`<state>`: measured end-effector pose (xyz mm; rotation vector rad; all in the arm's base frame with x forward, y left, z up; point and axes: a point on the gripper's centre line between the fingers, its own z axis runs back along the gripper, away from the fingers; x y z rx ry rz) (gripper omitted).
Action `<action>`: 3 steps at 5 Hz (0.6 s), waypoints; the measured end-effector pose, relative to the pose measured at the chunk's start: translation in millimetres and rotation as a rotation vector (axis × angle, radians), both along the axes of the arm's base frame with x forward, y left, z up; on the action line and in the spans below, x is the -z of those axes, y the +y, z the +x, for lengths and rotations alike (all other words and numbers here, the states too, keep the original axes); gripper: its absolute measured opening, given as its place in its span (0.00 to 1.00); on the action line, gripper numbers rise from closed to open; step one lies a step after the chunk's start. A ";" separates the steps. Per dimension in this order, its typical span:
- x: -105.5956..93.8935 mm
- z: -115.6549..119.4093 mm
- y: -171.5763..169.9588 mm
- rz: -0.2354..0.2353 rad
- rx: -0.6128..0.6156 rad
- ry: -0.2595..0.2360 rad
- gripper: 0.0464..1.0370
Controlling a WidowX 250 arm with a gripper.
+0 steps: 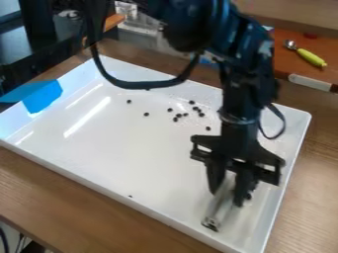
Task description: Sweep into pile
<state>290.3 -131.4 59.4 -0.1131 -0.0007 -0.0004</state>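
Observation:
My gripper [226, 196] hangs low over the right front part of the white tray [151, 163]. Its two fingers are shut on a slim grey, shiny tool [212, 217], whose lower end points toward the tray's front edge. Several small dark pieces are on the tray floor behind and to the left of the gripper. Most of them form a loose cluster [178, 115] right of the tray's centre. Single pieces lie apart, such as a dark piece [129, 101] at the left and another dark piece [130, 196] near the front wall.
Blue tape [43, 97] covers part of the tray's left side wall. The tray's raised rim [300, 148] runs close by the gripper's right side. On an orange-brown surface at the back right lies a spoon with a yellow-green handle [312, 58]. Wooden table [72, 197] surrounds the tray.

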 end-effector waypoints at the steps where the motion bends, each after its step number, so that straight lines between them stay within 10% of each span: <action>1: -14.3 2.9 14.8 -0.018 0.019 -0.032 0.33; 2: -48.5 14.8 64.6 -0.049 -0.022 -0.126 0.33; 3: -61.5 10.9 105.2 -0.079 -0.016 -0.101 0.33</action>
